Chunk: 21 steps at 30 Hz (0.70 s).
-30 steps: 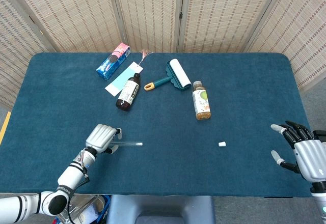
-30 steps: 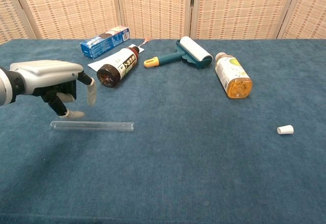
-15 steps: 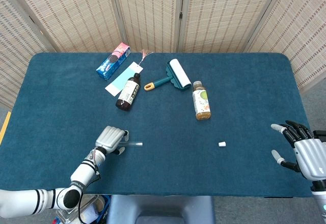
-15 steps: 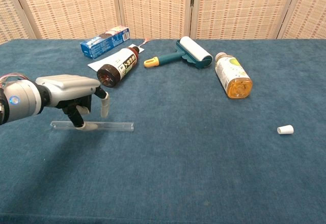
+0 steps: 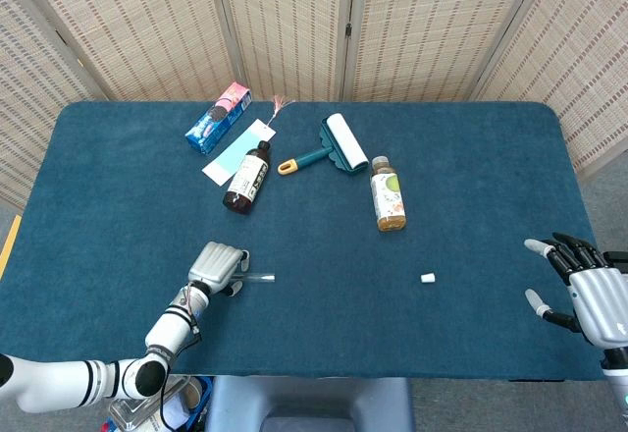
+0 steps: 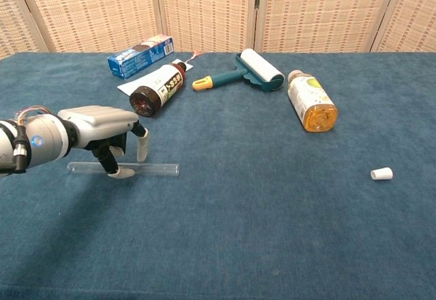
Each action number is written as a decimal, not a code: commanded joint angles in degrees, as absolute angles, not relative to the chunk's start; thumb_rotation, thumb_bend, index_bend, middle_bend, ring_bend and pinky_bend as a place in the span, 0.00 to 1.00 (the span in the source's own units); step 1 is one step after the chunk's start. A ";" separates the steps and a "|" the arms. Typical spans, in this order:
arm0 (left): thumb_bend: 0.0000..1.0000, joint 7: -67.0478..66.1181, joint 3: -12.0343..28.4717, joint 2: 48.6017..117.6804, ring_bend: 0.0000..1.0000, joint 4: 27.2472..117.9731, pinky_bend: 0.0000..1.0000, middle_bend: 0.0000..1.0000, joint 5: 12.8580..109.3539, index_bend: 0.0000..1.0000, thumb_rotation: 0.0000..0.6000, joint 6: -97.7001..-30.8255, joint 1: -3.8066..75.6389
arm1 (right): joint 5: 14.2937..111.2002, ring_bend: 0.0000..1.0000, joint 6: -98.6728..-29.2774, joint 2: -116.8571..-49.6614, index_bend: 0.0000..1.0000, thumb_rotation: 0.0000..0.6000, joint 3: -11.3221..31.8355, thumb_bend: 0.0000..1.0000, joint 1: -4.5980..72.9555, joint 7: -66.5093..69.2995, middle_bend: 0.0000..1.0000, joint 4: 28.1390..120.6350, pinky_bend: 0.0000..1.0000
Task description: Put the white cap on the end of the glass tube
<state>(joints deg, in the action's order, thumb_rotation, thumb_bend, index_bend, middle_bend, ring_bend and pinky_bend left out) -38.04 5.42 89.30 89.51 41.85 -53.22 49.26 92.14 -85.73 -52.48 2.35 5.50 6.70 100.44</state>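
The left robot hand (image 6: 102, 131) is positioned over the glass tube (image 6: 155, 169), near the front left of the counter (image 6: 225, 232). Its fingers (image 6: 142, 146) point downward around the tube, and one fingertip touches the tube's side in the chest view. Whether the tube is actually gripped cannot be determined. The tube lies flat on the blue counter surface, with its right end protruding from beneath the hand.

The right robot hand (image 5: 587, 292) is at the front right edge of the counter, fingers spread apart, holding nothing. It appears only in the head view.

The white cap (image 6: 381, 174) lies on its side on the counter, well apart from the tube and between the two hands, nearer to the right hand.

Farther back, a plastic drink bottle (image 6: 310, 102) with an amber base lies on its side. To its left lies a lint roller (image 6: 251, 69) with a teal frame and a yellow handle tip. A dark brown bottle (image 6: 157, 88) lies on its side, resting partly on a light blue card (image 5: 235, 150). Just behind the card lies a blue biscuit box (image 6: 140, 55). A folding woven screen (image 6: 211, 10) stands behind the counter.
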 commanded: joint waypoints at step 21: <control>0.30 -36.84 4.17 90.35 1.00 87.54 1.00 1.00 41.46 0.49 1.00 -53.82 49.27 | 91.67 0.12 -85.38 -52.35 0.21 1.00 2.48 0.29 5.67 6.31 0.26 100.90 0.17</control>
<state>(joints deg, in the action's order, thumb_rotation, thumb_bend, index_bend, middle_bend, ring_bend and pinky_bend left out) -36.85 4.17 90.35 87.54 41.47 -53.82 49.28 91.67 -85.38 -52.35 2.48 5.67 6.31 100.90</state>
